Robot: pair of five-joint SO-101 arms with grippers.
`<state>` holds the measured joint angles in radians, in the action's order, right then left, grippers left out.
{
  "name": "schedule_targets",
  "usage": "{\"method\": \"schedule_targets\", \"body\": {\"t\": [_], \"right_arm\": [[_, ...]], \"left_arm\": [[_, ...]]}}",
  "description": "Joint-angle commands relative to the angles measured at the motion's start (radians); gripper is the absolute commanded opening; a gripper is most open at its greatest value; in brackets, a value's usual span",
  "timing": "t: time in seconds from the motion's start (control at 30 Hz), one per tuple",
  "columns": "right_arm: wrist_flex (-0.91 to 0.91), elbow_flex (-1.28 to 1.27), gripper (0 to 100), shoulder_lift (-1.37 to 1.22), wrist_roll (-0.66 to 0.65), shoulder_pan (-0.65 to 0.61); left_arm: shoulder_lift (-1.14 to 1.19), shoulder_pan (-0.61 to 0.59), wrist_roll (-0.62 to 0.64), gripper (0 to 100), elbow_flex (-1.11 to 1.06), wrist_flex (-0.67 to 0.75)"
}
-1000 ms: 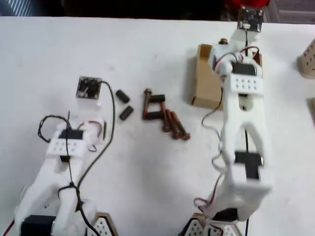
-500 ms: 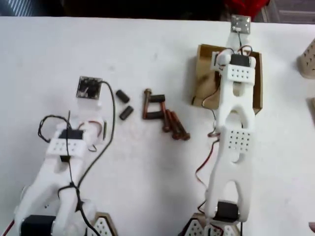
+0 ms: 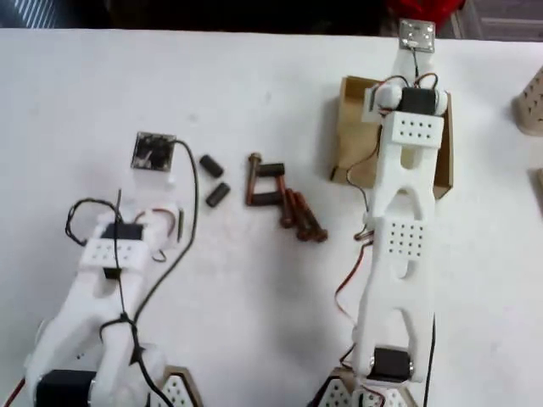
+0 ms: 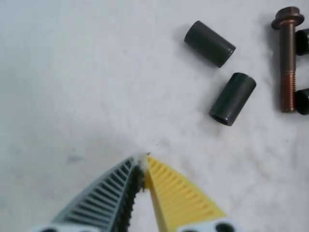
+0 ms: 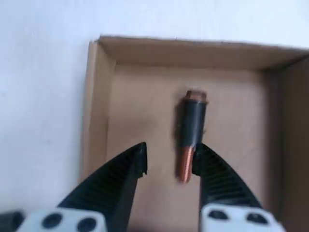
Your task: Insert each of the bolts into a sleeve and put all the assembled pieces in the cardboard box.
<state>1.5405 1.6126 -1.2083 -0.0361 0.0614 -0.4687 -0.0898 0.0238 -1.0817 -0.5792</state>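
Observation:
The cardboard box (image 5: 99, 121) holds one assembled piece (image 5: 192, 128), a copper bolt in a black sleeve, lying on its floor. My right gripper (image 5: 169, 162) hangs open just above it, one finger close beside the bolt's threaded end. In the high view the right arm (image 3: 411, 136) stretches over the box (image 3: 348, 136). Two loose black sleeves (image 4: 210, 43) (image 4: 232, 99) lie on the white table ahead of my left gripper (image 4: 143, 163), which is shut and empty. Beside them lies a bolt (image 4: 287, 58). More bolts and sleeves cluster mid-table (image 3: 288, 203).
A beige perforated object (image 3: 530, 106) stands at the right edge of the table. Cables trail along both arms, and the left arm (image 3: 110, 254) rests at the front left. Open white table lies in front of the bolts.
The right arm has dropped down and stretched forward over the box, its wrist now farther back. The left arm and the loose parts have not moved.

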Motion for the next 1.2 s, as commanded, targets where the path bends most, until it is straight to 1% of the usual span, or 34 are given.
{"method": "schedule_targets", "body": {"t": [0.0, 0.1, 0.2, 0.3, 0.4, 0.5, 0.57, 0.63, 0.73, 0.8, 0.93, 1.07, 1.17], "right_arm": [[0.189, 0.032, 8.2, 0.163, -0.011, -0.097], [0.188, -0.038, 1.9, 0.22, -0.011, -0.114], [0.189, -0.155, 2.5, 0.283, -0.002, -0.159], [0.189, -0.356, 2.5, 0.395, 0.031, -0.208], [0.186, -0.601, 2.8, 0.556, 0.005, -0.274], [0.185, -0.81, 2.9, 0.719, -0.052, -0.343], [0.154, -0.908, 4.3, 0.788, -0.124, -0.389], [0.136, -0.968, 9.0, 0.812, -0.218, -0.42], [0.136, -0.99, 17.6, 0.791, -0.359, -0.444], [0.151, -0.99, 20.2, 0.756, -0.451, -0.455], [0.156, -0.984, 19.0, 0.674, -0.643, -0.467], [0.17, -0.982, 19.0, 0.624, -0.859, -0.479], [0.174, -0.99, 19.0, 0.611, -0.973, -0.483]], "left_arm": [[-0.004, -0.048, -0.008, 2, 0.058, 0.029], [-0.004, -0.076, -0.006, 2, 0.058, 0.028], [-0.004, -0.108, -0.005, 2, 0.06, 0.028], [-0.004, -0.124, -0.008, 2, 0.061, 0.028], [-0.004, -0.128, -0.011, 2, 0.061, 0.028], [-0.004, -0.128, -0.011, 2, 0.061, 0.028], [-0.004, -0.128, -0.012, 2, 0.061, 0.028], [-0.004, -0.124, -0.012, 2, 0.055, 0.028], [-0.004, -0.122, -0.012, 2, 0.055, 0.003], [-0.004, -0.12, -0.012, 2, 0.054, -0.014], [-0.004, -0.124, -0.014, 2, 0.025, -0.034], [-0.004, -0.124, -0.014, 3, 0.017, 0.003], [-0.004, -0.122, -0.046, 3, 0.017, 0.008]]}}
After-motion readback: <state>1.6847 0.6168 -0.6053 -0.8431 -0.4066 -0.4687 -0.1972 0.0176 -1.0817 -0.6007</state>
